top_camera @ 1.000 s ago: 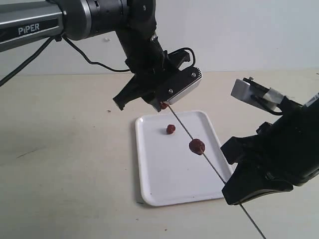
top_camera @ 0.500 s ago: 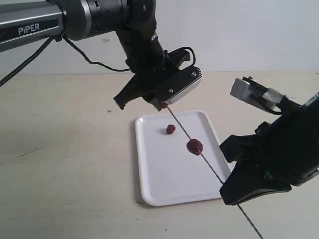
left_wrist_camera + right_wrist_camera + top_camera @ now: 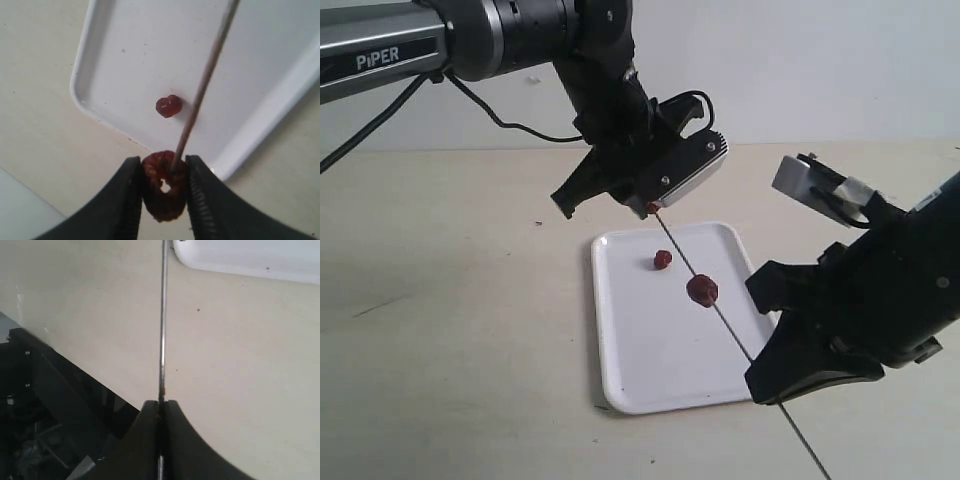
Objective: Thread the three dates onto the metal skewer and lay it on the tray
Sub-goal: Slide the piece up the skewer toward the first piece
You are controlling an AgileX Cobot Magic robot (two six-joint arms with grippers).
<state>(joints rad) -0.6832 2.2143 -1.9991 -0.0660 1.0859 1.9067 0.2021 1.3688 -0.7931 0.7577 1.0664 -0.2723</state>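
Note:
My left gripper [image 3: 647,205] [image 3: 164,182] is shut on a wrinkled reddish-brown date [image 3: 165,185] above the far edge of the white tray [image 3: 620,330]. The thin metal skewer [image 3: 730,332] [image 3: 207,75] has its tip pressed into that date. A second date [image 3: 701,290] sits threaded partway down the skewer, above the tray. The third date [image 3: 662,260] [image 3: 168,106] lies loose on the tray. My right gripper [image 3: 775,385] [image 3: 161,407] is shut on the skewer [image 3: 162,315] near its lower end, off the tray's near right corner.
The tray [image 3: 100,45] rests on a pale tabletop [image 3: 450,300]. The skewer's free end [image 3: 810,455] sticks out past my right gripper toward the front edge. Black robot hardware shows in the right wrist view.
The right arm has shifted left and up along the skewer's line, pushing the skewer toward the left gripper. The threaded date has moved up-left with it. The left gripper has held still.

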